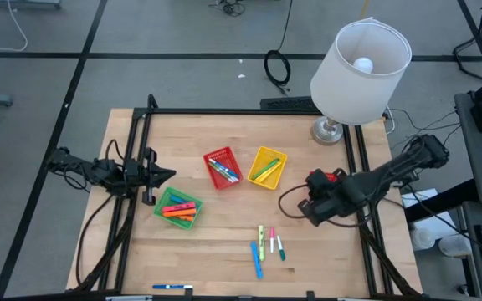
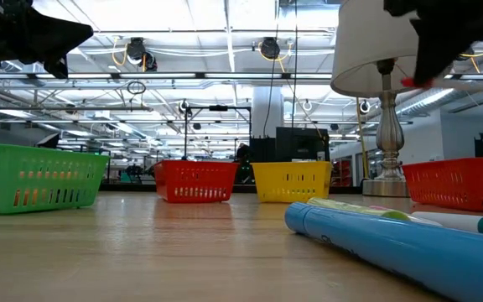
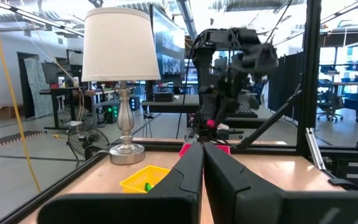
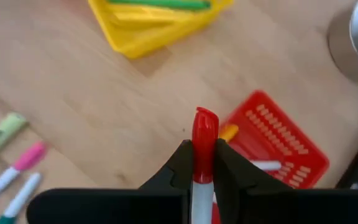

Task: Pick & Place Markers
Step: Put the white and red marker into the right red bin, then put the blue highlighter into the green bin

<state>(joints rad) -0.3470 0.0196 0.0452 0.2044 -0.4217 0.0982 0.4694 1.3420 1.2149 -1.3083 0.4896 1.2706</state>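
Left gripper (image 1: 167, 175) hovering just off the table's left edge, above the green basket (image 1: 177, 207); fingers (image 3: 188, 171) pressed together, nothing between them. Green basket near the left side, holding orange markers (image 1: 180, 208) lying roughly left to right. Bare wood between this basket and the near edge, apart from a blue marker (image 1: 172, 287) lying along the near edge itself, long axis left to right.

Toward the middle, red basket (image 1: 221, 168) with a few markers slanting from far-left to near-right, and just right of it the yellow basket (image 1: 267, 167) with green markers (image 1: 264, 171) slanting the other way. Open wood in front of both.

Near the middle of the near half, a loose group of markers (image 1: 266, 247) on the table: blue, yellow-green, pink and green-tipped white, all with long axes running near to far, side by side, apart from any basket.

Right gripper (image 1: 315, 179) over the right part of the table, just right of the yellow basket, clamped on a red marker (image 4: 203, 146) held roughly level between the fingers, red cap sticking out past the tips. In its wrist view, a red basket (image 4: 278, 149) right below.

Far right corner taken by a lamp (image 1: 358, 67), its base (image 1: 328, 131) standing on the table beside the frame post. Black frame rails along the left, far and right edges.
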